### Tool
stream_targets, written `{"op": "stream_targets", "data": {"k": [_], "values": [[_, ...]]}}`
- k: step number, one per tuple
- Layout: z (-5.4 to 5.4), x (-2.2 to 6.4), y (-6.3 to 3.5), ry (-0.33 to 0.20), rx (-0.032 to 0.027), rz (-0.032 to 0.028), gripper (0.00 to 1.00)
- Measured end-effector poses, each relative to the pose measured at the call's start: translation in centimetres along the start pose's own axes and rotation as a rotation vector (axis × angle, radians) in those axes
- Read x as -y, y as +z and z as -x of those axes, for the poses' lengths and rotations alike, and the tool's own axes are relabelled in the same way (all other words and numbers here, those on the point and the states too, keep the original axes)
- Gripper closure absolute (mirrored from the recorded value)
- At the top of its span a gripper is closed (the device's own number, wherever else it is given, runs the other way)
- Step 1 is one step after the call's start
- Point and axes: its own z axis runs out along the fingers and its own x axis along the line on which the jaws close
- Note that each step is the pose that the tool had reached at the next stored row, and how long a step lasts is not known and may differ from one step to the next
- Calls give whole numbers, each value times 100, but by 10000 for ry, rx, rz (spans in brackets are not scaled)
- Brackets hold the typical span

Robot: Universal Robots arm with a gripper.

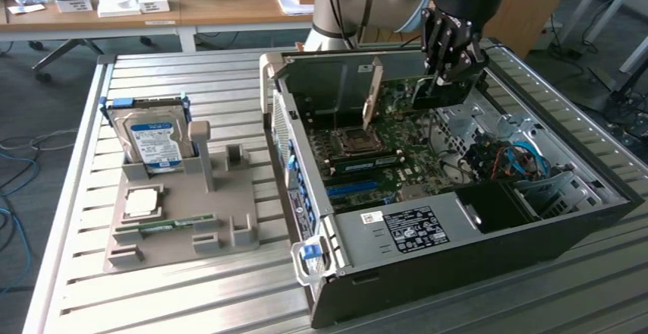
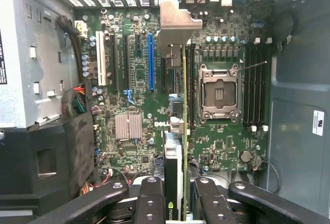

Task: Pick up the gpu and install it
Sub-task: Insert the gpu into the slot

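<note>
My gripper (image 1: pixel 448 72) reaches down into the open computer case (image 1: pixel 597 197) and is shut on the gpu (image 1: pixel 438 95). In the wrist view the gpu (image 2: pixel 183 131) stands on edge between my two black fingers (image 2: pixel 152 198), with its silver end bracket (image 2: pixel 177 25) toward the case's slotted rear wall. The card hangs over the green motherboard (image 2: pixel 129 79), between the blue expansion slot (image 2: pixel 151 61) and the empty CPU socket (image 2: pixel 220 92). Whether its lower edge touches a slot is hidden by the card itself.
A grey parts holder (image 1: pixel 172 220) sits on the table at the exterior view's left, carrying a hard drive (image 1: pixel 152 138), a RAM stick (image 1: pixel 167 226) and a CPU chip (image 1: pixel 142 201). Inside the case are a power supply (image 1: pixel 410 228) and coloured cables (image 1: pixel 511 159). Desks stand behind.
</note>
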Motion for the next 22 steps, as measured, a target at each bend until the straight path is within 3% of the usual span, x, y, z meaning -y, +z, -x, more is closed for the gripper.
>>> {"op": "stream_targets", "data": {"k": [11,12,22], "values": [[-1,-1,9,0,-3,1,73],[0,-1,9,1,-5,22,73],[0,3,8,25,-65,601,73]]}}
